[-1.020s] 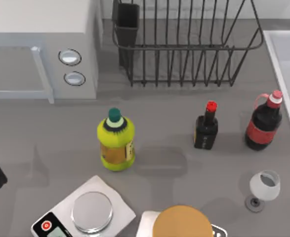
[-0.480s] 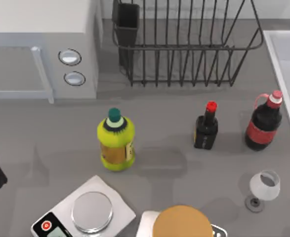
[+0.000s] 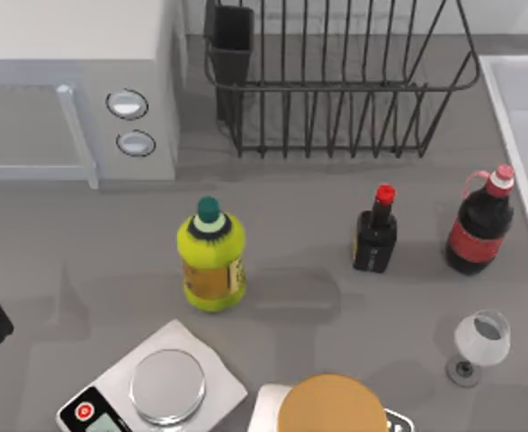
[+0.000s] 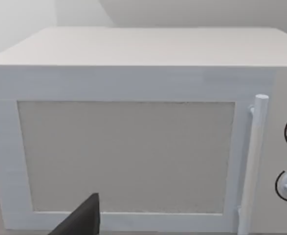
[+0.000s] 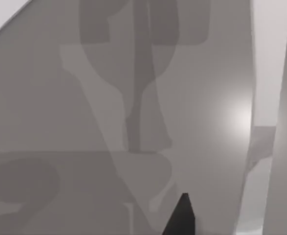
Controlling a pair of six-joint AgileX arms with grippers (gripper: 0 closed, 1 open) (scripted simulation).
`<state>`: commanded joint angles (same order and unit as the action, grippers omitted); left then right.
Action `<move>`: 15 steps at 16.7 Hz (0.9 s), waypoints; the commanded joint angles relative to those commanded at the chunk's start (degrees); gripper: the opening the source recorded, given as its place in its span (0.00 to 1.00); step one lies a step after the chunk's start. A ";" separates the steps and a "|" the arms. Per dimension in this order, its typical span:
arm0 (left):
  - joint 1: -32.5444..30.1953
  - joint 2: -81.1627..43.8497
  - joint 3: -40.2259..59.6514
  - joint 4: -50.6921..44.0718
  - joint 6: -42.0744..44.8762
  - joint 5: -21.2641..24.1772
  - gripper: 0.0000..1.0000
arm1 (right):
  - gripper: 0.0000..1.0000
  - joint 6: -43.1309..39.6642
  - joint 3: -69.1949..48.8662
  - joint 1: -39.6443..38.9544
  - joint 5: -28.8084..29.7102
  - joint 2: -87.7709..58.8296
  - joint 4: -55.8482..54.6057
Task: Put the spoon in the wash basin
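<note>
The left wrist view faced a white microwave (image 4: pixel 133 132); at the top view's three o'clock lay the pale, straight-rimmed wash basin (image 3: pixel 526 117). Neither gripper's grip could be told.

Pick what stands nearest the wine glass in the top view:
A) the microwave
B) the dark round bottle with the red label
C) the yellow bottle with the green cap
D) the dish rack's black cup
B: the dark round bottle with the red label stands just beyond the wine glass near the table's right side, by the wash basin.
</note>
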<state>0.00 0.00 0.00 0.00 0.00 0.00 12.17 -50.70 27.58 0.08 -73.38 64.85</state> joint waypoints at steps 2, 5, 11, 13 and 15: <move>0.00 0.00 0.00 0.00 0.00 0.00 1.00 | 0.00 0.00 0.00 0.00 0.00 0.00 0.00; 0.00 0.00 0.00 0.00 0.00 0.00 1.00 | 0.00 0.29 -0.42 -0.14 -0.01 -0.77 0.07; 0.00 0.00 0.00 0.00 0.00 0.00 1.00 | 0.00 4.10 -16.76 -2.94 0.86 -14.84 5.96; 0.00 0.00 0.00 0.00 0.00 0.00 1.00 | 0.00 6.02 -26.87 -4.69 1.34 -22.63 9.27; 0.00 0.00 0.00 0.00 0.00 0.00 1.00 | 0.00 8.14 -38.60 -6.68 1.86 -31.23 12.96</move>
<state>0.00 0.00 0.00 0.00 0.00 0.00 20.31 -89.30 20.90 1.94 -104.61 77.80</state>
